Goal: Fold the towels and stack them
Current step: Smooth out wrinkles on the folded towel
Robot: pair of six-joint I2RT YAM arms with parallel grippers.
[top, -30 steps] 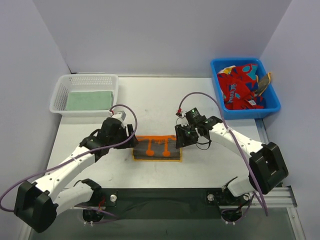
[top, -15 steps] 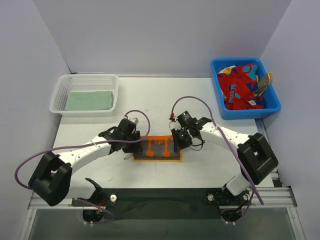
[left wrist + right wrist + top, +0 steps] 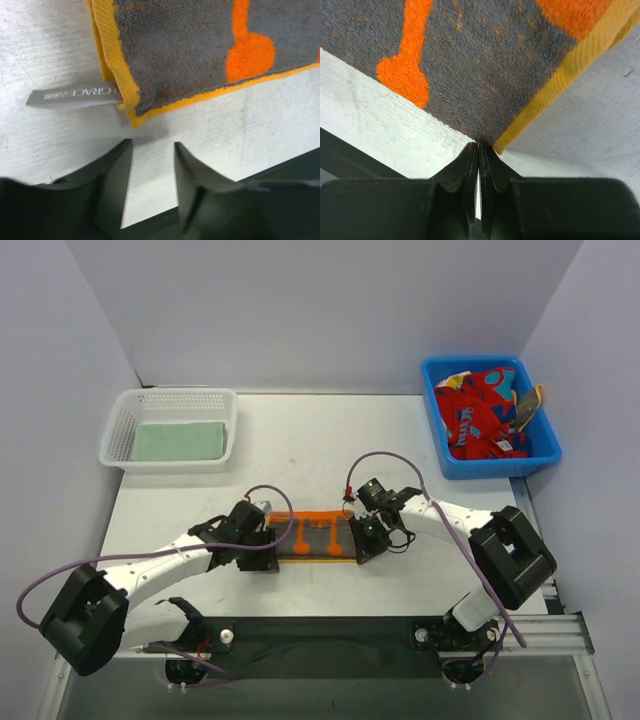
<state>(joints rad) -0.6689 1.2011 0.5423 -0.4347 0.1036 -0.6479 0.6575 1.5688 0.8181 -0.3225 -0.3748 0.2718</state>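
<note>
An orange towel (image 3: pixel 315 538) with grey ground and yellow hem lies folded flat on the table (image 3: pixel 300 440). My left gripper (image 3: pixel 264 546) is at its near left corner. In the left wrist view it (image 3: pixel 152 146) stands open on bare table, just short of the towel's corner (image 3: pixel 131 120) and its grey label (image 3: pixel 75 95). My right gripper (image 3: pixel 362 540) sits at the near right corner. Seen from the right wrist, it (image 3: pixel 479 146) is shut, with the tip of the towel (image 3: pixel 485 65) just beyond it. More towels: a green one (image 3: pixel 180 440) and red ones (image 3: pixel 485 410).
A white mesh basket (image 3: pixel 118 425) at the back left holds the green towel. A blue bin (image 3: pixel 545 445) at the back right holds the red towels in a heap. The table's dark front rail (image 3: pixel 320 630) runs just in front of both grippers.
Both grippers came down from the towel's far side to its near corners. The right gripper has shut at the right corner. The left jaws have narrowed but stay apart.
</note>
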